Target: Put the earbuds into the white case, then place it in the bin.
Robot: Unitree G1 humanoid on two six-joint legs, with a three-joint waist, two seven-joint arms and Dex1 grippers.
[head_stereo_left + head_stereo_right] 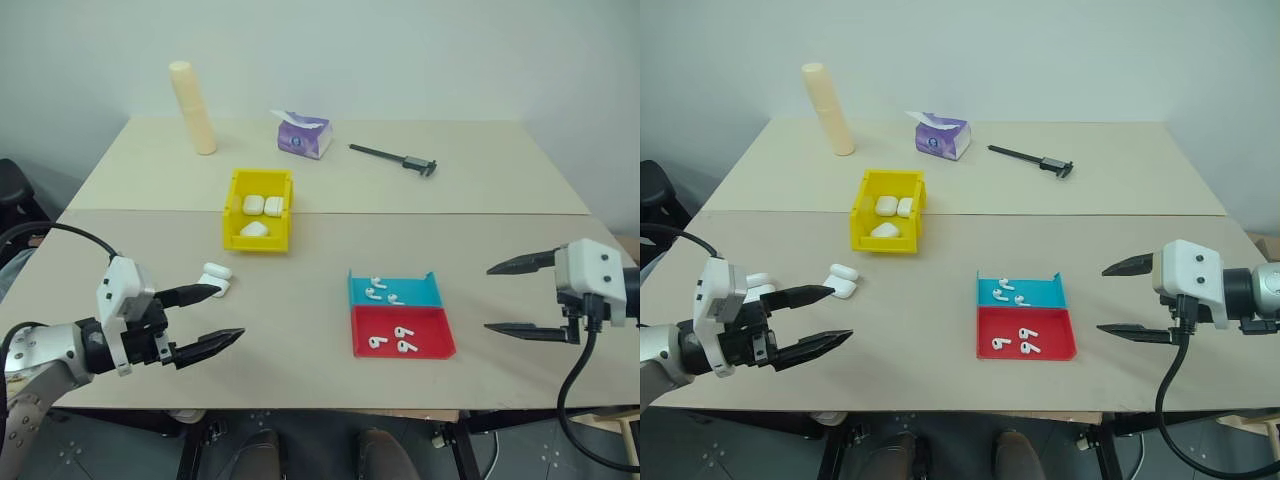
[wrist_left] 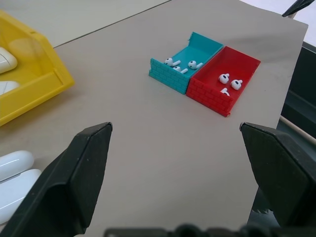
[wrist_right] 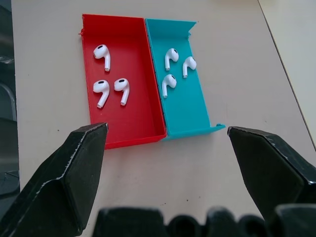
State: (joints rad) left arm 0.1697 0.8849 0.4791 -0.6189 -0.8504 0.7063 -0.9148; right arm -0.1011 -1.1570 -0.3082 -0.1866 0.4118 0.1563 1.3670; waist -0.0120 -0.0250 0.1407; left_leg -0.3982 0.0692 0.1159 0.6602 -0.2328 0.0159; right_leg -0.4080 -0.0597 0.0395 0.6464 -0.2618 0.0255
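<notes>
Over the near left of the table [image 1: 330, 255], the left hand [image 1: 222, 315] hovers with fingers spread wide and empty. Just beyond it lies a white case [image 1: 216, 277], apart from the fingertips. Farther back, the bin [image 1: 258, 210] holds three more white cases. Behind it stand a cream cylinder [image 1: 193, 108], a tissue pack [image 1: 303, 134] and a dark caliper [image 1: 393, 158]. Right of centre, a teal tray [image 3: 183, 81] touches a red tray [image 3: 123, 81], and each holds three earbuds [image 3: 111, 89]. At the far right, the right hand [image 1: 503, 298] hangs open over bare table, holding nothing.
</notes>
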